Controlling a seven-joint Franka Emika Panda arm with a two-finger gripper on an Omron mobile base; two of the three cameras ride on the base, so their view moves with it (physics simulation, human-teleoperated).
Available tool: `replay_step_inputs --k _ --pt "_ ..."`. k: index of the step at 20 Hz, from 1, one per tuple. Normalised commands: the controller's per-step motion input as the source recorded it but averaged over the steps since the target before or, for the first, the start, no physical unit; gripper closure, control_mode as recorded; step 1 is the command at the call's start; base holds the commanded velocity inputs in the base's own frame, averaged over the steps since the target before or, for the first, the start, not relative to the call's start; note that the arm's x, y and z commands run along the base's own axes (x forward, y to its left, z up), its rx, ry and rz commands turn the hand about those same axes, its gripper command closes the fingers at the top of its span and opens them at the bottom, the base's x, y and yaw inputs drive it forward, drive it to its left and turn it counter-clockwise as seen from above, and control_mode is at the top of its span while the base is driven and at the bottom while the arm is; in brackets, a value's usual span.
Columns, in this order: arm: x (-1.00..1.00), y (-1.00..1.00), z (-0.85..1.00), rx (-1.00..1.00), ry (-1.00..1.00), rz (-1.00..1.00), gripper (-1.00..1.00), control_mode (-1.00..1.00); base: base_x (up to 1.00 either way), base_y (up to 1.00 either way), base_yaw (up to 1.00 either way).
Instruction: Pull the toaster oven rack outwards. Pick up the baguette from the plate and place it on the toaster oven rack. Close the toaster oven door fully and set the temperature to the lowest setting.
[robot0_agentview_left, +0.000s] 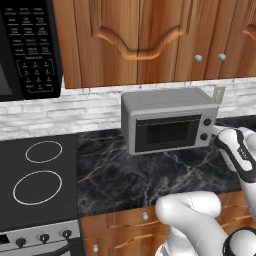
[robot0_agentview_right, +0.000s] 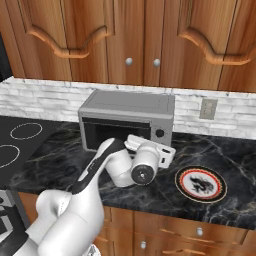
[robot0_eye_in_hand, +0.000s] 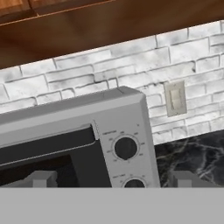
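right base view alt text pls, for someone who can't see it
A white robot arm reaches toward a light-grey toaster oven on a dark marble counter, its door closed. To the oven's right lies a round plate with a black rim; wooden cabinets hang above.

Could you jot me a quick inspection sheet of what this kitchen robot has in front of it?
Surface: dark marble counter.
Job's things: toaster oven at the wall, door looks shut; plate to its right, no baguette seen on it.
Clutter: nothing seen.
Gripper: open, holding nothing, facing the oven's knobs.
Cables: nothing seen.
Surroundings: stove, microwave, wooden cabinets, brick backsplash, wall outlet.
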Motion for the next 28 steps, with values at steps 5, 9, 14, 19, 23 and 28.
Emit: replay_step_inputs --k 5,9,14,19,23,28 --pt "0.00 -0.01 0.00 0.00 0.00 0.07 -1.00 -1.00 0.00 0.00 0.00" --pt "0.06 -0.01 0.00 0.00 0.00 0.08 -1.00 -1.00 0.00 0.00 0.00" --pt "0.00 -0.03 0.00 0.01 0.00 0.06 -1.00 -1.00 0.00 0.00 0.00" --pt "0.07 0.00 0.00 0.00 0.00 0.00 -1.00 -1.00 0.00 0.00 0.00" --pt "0.08 -0.08 0.00 0.01 0.00 0.00 -1.00 -1.00 0.00 0.00 0.00" --pt "0.10 0.00 0.00 0.00 0.00 0.00 -1.00 -1.00 0.00 0.00 0.00"
